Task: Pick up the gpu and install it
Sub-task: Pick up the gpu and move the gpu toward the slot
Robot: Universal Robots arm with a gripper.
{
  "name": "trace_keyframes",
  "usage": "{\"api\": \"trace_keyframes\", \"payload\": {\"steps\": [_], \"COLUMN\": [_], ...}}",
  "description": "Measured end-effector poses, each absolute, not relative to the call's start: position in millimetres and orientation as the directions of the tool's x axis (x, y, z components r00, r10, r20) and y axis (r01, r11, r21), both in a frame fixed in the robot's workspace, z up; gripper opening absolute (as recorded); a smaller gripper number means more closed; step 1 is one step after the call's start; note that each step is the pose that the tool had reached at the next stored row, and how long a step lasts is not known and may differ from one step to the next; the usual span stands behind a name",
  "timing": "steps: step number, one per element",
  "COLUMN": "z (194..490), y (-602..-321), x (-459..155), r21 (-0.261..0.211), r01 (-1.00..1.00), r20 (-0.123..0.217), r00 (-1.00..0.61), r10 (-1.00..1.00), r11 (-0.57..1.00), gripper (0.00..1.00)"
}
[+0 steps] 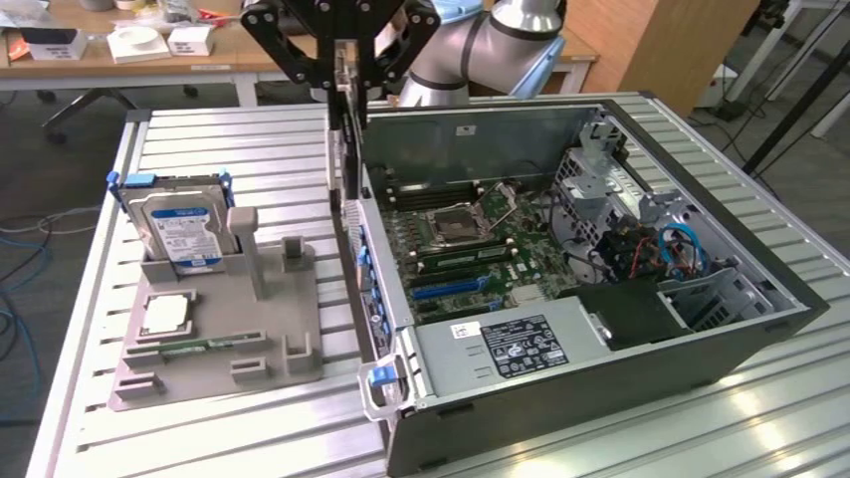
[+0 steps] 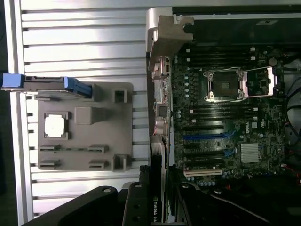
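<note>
Grey holder [image 1: 286, 339] on the table [image 1: 239, 149] carries a hard drive [image 1: 182, 227] and a processor [image 1: 162, 315]. The tool [image 1: 348, 75] grasps the thin black gpu [image 1: 349, 124] upright over the edge of the open computer case [image 1: 638, 368]. The wrist view shows the gpu [image 2: 156, 188] edge-on, beside the motherboard [image 2: 225, 117].

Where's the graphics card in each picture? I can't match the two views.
Exterior view: the gpu hangs edge-on in the end effector, at the open case's side on the exterior view's left.
Wrist view: the gpu, edge-on, NVIDIA label showing, beside the motherboard.
Shared landmark: the hard drive standing in the grey holder.
</note>
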State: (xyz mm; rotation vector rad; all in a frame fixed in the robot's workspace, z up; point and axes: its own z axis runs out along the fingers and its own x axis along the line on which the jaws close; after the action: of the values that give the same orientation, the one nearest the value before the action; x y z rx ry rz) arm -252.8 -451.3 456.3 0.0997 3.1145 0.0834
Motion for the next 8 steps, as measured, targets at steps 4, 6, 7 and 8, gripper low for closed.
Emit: {"api": "trace_keyframes", "payload": {"steps": [4, 6, 7, 8], "z": [456.2, 456.2, 456.2, 456.3], "y": [-451.3, -451.3, -451.3, -451.2], "x": [-248.0, -245.9, -244.7, -243.2], "r21": [0.054, 0.054, 0.054, 0.054], "r01": [0.063, 0.063, 0.063, 0.063], "r20": [-0.023, -0.023, -0.023, -0.023], "r00": [-0.998, -0.998, -0.998, -0.998], "r10": [0.065, 0.065, 0.065, 0.065], "r11": [0.997, 0.997, 0.997, 0.997], "gripper": [0.27, 0.27, 0.27, 0.27]}}
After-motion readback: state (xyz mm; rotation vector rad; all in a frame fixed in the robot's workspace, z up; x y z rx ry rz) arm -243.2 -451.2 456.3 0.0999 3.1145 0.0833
